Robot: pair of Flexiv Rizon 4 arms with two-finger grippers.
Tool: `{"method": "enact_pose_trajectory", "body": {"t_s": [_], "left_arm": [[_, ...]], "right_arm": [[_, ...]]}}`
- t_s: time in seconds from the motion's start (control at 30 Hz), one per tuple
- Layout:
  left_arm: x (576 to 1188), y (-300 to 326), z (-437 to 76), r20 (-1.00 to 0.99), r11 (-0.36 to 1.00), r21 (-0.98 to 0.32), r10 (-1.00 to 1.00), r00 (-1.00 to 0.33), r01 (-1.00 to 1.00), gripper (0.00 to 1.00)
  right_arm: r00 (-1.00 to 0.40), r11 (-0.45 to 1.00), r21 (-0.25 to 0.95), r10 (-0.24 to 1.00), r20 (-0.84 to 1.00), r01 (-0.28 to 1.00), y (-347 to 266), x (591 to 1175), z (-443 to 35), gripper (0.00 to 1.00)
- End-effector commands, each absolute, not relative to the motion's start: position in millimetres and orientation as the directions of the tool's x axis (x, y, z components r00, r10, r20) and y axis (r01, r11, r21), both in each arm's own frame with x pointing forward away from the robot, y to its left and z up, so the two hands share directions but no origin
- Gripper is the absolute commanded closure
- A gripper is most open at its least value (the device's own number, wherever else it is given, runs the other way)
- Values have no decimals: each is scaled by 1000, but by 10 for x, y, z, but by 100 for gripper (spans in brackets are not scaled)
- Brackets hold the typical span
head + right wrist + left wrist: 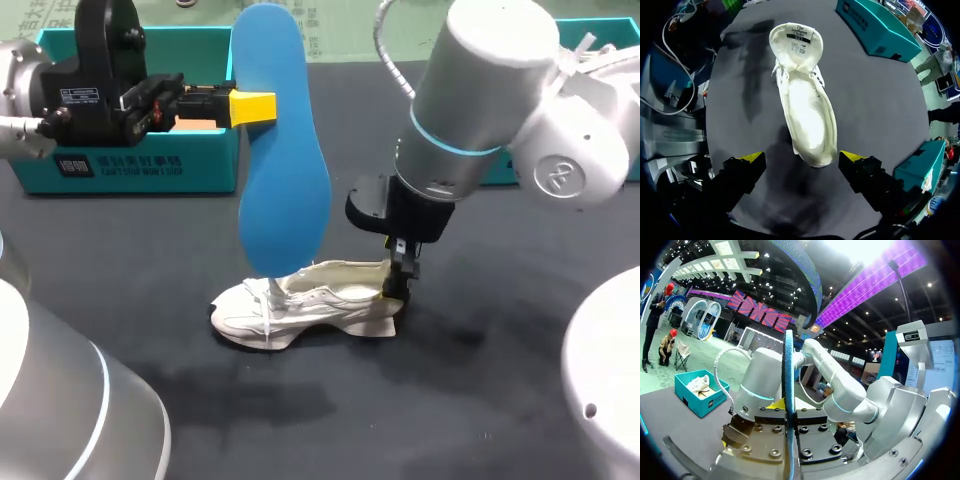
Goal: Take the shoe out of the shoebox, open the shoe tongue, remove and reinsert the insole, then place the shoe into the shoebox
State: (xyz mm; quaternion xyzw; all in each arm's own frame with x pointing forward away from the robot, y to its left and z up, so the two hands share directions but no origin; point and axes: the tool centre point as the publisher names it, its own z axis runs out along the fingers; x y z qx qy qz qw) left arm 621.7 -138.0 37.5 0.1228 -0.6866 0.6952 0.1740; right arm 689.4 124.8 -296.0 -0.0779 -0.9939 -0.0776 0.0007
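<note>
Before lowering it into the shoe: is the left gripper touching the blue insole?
Touching. The left wrist view shows the blue insole edge-on, clamped from both sides between the left gripper's fingers.

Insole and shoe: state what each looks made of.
Insole: probably foam with a matte blue finish. Its face is even and without shine, and its thin sheet holds its shape. Shoe: white upper, perhaps synthetic leather or textile, judging by the smooth pale panels. The pictures cannot settle which.
</note>
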Motion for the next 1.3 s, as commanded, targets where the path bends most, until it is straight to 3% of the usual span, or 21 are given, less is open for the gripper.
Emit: {"method": "enact_pose_trajectory", "body": {"t_s": [0.03, 0.83, 1.3], "left_arm": [[6227, -1389, 376, 410, 6, -912, 74, -909, -411, 100], [6227, -1389, 376, 410, 6, -912, 74, -909, -411, 100], [6227, -1389, 376, 410, 6, -912, 74, -909, -411, 100]], "right_arm": [[-987, 984, -85, 156, 21, 154, 1355, 6910, -3023, 0], [-988, 986, -63, 157, 8, 157, 1407, 6952, -2975, 0], [-995, 993, -66, 100, 23, 98, 1579, 7271, -2957, 0]]}}
